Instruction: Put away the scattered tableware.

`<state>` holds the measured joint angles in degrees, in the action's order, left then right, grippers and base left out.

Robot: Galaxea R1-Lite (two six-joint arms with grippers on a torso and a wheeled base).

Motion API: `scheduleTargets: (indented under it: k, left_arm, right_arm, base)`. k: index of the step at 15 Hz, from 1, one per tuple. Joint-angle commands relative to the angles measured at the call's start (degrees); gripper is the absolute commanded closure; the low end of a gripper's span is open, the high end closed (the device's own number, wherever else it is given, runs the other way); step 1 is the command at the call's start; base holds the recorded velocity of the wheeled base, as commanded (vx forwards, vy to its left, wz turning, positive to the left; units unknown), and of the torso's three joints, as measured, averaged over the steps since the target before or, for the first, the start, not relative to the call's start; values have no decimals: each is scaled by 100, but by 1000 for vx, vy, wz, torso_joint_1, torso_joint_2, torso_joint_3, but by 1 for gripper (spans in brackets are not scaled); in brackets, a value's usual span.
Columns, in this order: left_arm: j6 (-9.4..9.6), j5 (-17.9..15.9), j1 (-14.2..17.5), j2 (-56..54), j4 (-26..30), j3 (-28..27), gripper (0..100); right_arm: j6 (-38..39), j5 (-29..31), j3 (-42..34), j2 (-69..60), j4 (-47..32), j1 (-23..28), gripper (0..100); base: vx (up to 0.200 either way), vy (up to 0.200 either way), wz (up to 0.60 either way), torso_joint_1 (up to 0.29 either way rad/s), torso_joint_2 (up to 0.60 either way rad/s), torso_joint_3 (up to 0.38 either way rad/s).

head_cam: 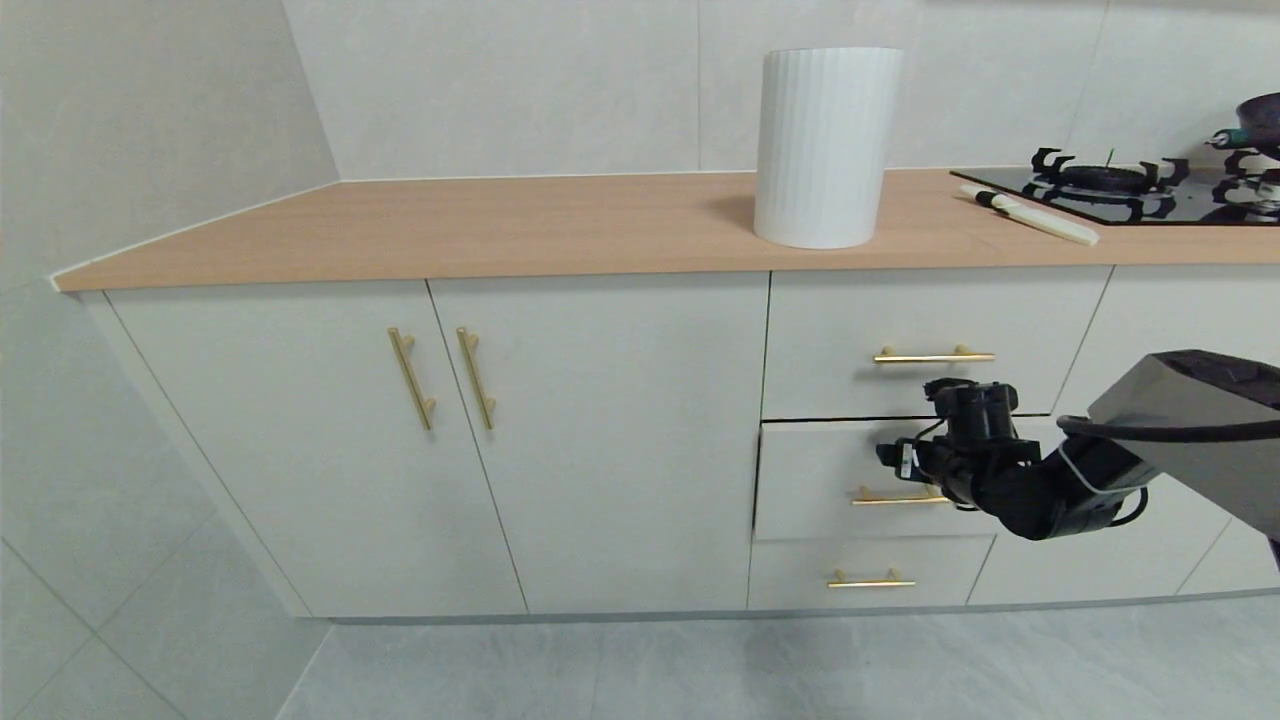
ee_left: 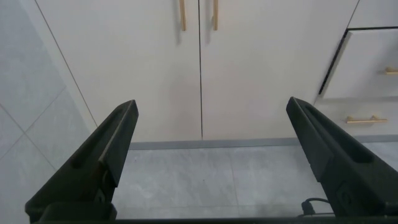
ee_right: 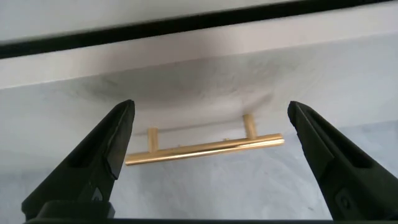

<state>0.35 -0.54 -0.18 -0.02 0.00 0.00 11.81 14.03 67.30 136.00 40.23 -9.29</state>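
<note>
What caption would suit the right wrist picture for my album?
The open right tool faces the gold handle of a slightly pulled-out white drawer.

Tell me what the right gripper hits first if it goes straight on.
Likely the handle of the middle drawer, which lies just ahead between the open right gripper's fingers; depth is unclear.

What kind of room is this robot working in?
Most likely a kitchen: a wooden countertop runs over white cabinets and drawers with gold bar handles, a gas hob sits at its right end, and what looks like a knife lies beside the hob.
</note>
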Motion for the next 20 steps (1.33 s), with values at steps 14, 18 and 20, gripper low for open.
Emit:
scheduleTargets:
  k: [14, 18, 20]
  left_arm:
    - [0, 1, 1, 2, 0, 0, 0]
    - [0, 1, 1, 2, 0, 0, 0]
    - [0, 1, 1, 2, 0, 0, 0]
  right_arm:
    - [726, 179, 459, 181, -33, 120, 0]
    - [673, 144, -1738, -2121, -6, -12, 0]
    - [568, 170, -2652, -3536, -6, -20, 0]
  base:
    - [0, 0, 0, 0, 0, 0]
    - [0, 0, 0, 0, 0, 0]
    - [0, 0, 0, 0, 0, 0]
